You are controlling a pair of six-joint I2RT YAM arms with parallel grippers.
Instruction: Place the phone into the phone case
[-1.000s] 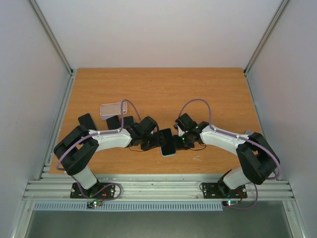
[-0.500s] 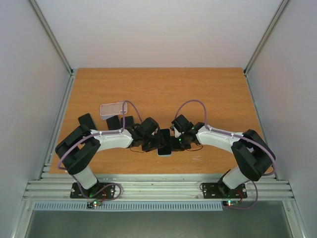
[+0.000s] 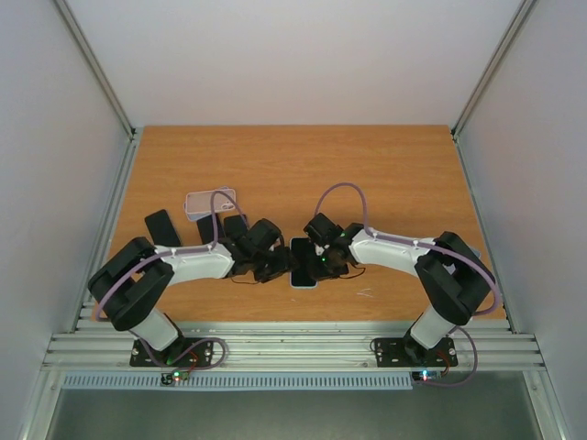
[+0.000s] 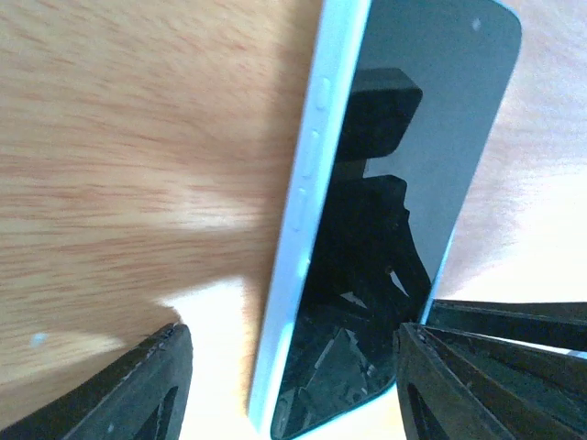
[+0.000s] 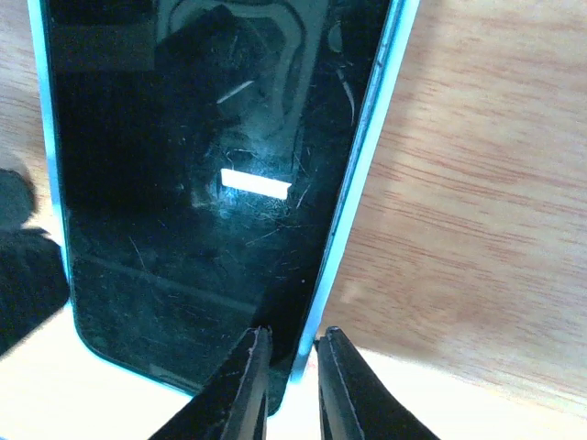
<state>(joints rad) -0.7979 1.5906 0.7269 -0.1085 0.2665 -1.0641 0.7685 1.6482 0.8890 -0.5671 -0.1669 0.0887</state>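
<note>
The phone [image 3: 304, 263], black screen with a pale blue rim, lies near the table's front middle between both grippers. In the left wrist view the phone [image 4: 394, 183] is tilted, its left side raised. My left gripper [image 4: 293, 341] is open and straddles its near end; the right finger [image 4: 477, 367] touches the rim and the left finger [image 4: 138, 390] stands apart. My right gripper [image 5: 293, 337] is shut on the phone's [image 5: 202, 183] right long edge, one finger on the screen and one outside the rim. The clear phone case [image 3: 210, 202] lies at the back left, beyond the left arm.
Three dark flat slabs [image 3: 162, 226], [image 3: 209, 229], [image 3: 236, 225] lie on the wooden table [image 3: 385, 165] just behind the left arm. Metal frame rails run along both sides and the front edge [image 3: 293, 348]. White walls enclose the cell.
Both arms have moved slightly left, and the phone has shifted a little left with them. The left jaws have narrowed around the phone.
</note>
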